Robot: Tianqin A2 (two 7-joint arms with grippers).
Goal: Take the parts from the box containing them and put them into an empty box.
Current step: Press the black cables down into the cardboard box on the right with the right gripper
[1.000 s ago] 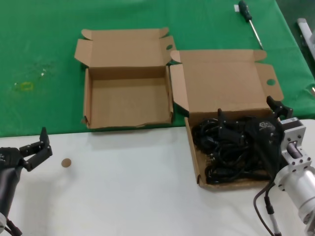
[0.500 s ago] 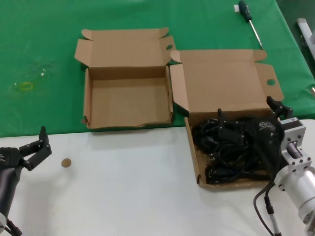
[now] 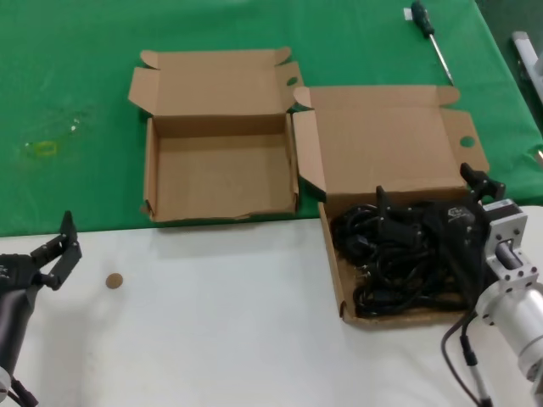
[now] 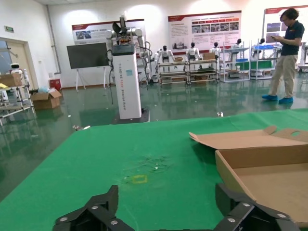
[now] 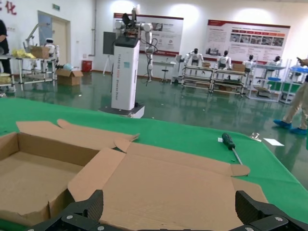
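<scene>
Right tool (image 3: 433, 199) hangs spread wide over the cables (image 3: 399, 254), which lie tangled in the larger box (image 3: 333, 263) on the table (image 3: 221, 322). Nothing grasped. Advise lowering onto one coil's bundled loops and lifting slowly to free neighbours. Small box (image 3: 151, 170) empty. Left tool (image 3: 58, 250) closing.

1. The coiled cables (image 3: 399, 259) are black — one dark tangle against the plain brown cardboard of the larger box (image 3: 383, 144).
2. The smaller box (image 3: 222, 165) is the same unprinted brown.
3. The cloth (image 3: 68, 76) is bright green; the table (image 3: 212, 339) is white.
4. The screwdriver (image 3: 430, 38) has a dark handle — silver shaft.
</scene>
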